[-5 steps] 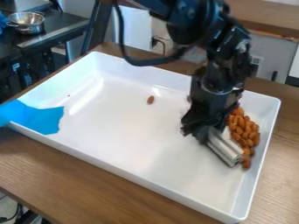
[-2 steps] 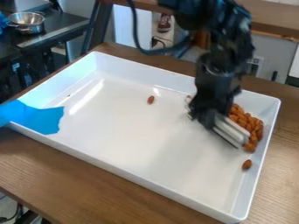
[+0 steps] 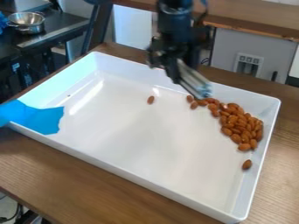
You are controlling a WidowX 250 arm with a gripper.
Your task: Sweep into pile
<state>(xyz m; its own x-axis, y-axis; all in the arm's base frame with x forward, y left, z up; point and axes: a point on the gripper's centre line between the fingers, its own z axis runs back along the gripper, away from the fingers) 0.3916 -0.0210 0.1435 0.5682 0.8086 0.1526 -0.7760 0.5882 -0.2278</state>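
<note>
The black gripper [image 3: 169,65] hangs over the back wall of the white tray [image 3: 146,181], right of the middle. A metallic sweeping tool [image 3: 192,81] extends from it down and to the right, its end just above the back part of the almonds. The pile of almonds [image 3: 239,125] lies against the tray's right and back right side, with a thin trail running left along the back wall. One almond [image 3: 151,99] lies alone near the back middle. Another almond [image 3: 247,164] sits apart in front of the pile, near the right wall.
Blue tape [image 3: 43,118] covers the tray's left corner. The tray stands on a wooden table [image 3: 76,181]. A metal bowl [image 3: 26,21] is on a dark counter at the upper left, and a wooden ledge [image 3: 257,19] is behind.
The gripper and tool have moved back and left, rising from beside the pile. More of the pile is uncovered, and the front right almond has come to lie apart from the others.
</note>
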